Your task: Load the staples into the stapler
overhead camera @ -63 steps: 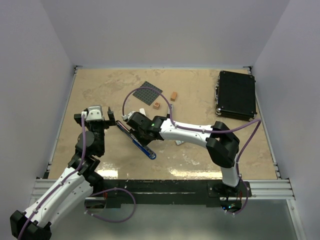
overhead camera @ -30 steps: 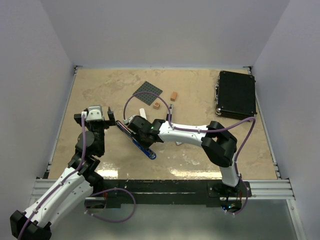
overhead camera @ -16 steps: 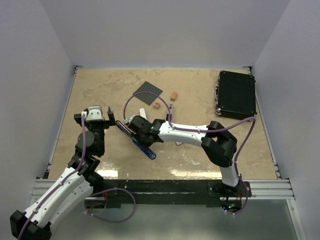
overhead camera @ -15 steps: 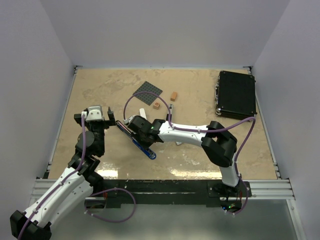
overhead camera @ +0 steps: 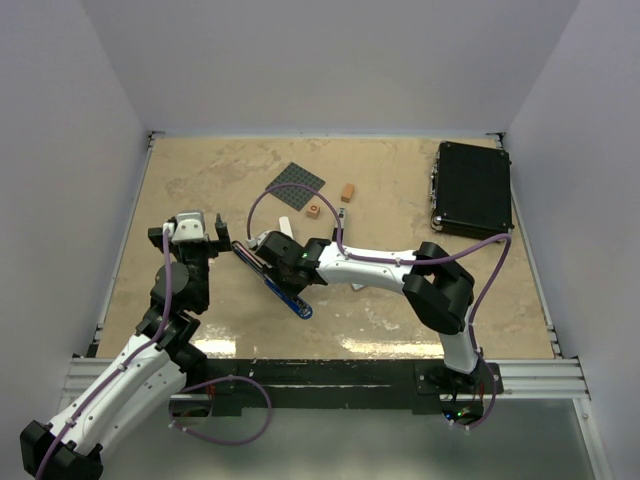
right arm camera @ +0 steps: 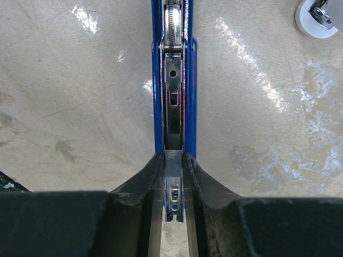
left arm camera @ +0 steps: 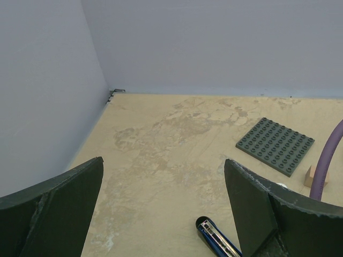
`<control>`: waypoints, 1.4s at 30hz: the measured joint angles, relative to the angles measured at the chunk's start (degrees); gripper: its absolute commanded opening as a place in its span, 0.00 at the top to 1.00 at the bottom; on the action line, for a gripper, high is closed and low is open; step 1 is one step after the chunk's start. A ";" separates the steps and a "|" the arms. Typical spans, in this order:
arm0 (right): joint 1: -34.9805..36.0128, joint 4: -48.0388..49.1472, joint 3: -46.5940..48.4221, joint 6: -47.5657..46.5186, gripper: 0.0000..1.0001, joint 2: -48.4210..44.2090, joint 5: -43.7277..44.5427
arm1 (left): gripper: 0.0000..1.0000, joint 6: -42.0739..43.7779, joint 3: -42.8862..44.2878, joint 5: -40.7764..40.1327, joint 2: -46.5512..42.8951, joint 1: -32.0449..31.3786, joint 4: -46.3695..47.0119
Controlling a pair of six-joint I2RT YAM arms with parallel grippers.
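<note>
- Top external view: a beige, mottled table [overhead camera: 200,180] floors a booth with plain pale walls [overhead camera: 320,60] on three sides.
- A black case [overhead camera: 473,190] lies flat at the far right. A grey studded plate [overhead camera: 296,182] sits far centre, with two orange blocks [overhead camera: 348,191] just right of it.
- A tiny whitish piece with dark marks lies near the blocks and apart from the stapler. It is too small to read.
- The blue stapler [overhead camera: 290,297] lies open and diagonal, left of centre, between the two grippers.
- The right gripper [right arm camera: 173,166] is clamped on the staples in the stapler's silver rail, one finger on each side. From above, its arm hides the stapler's middle.
- The left gripper [left arm camera: 163,176] hangs above the table with its fingers spread wide, holding nothing. Its right finger hides most of the stapler in the wrist view.
- A purple cable [overhead camera: 262,192] arcs beside the plate.
</note>
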 measured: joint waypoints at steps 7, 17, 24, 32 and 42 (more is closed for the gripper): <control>0.00 0.57 -0.48 -0.07 0.75 0.00 -0.02 | 0.00 0.00 0.00 0.00 0.00 0.00 0.00; 0.00 0.87 -1.36 -0.31 0.64 0.00 -0.50 | 0.00 0.00 0.00 0.00 0.00 -0.02 0.00; -0.04 0.46 -1.51 -0.26 0.58 0.00 -0.85 | 0.01 0.00 0.00 0.02 0.00 -0.09 0.00; -1.73 0.28 0.92 0.35 0.52 0.00 0.48 | 0.01 0.00 0.00 0.02 0.00 -0.22 0.00; -3.91 0.44 4.74 0.33 0.51 1.22 1.95 | 0.01 0.00 0.00 0.02 0.00 -0.22 0.00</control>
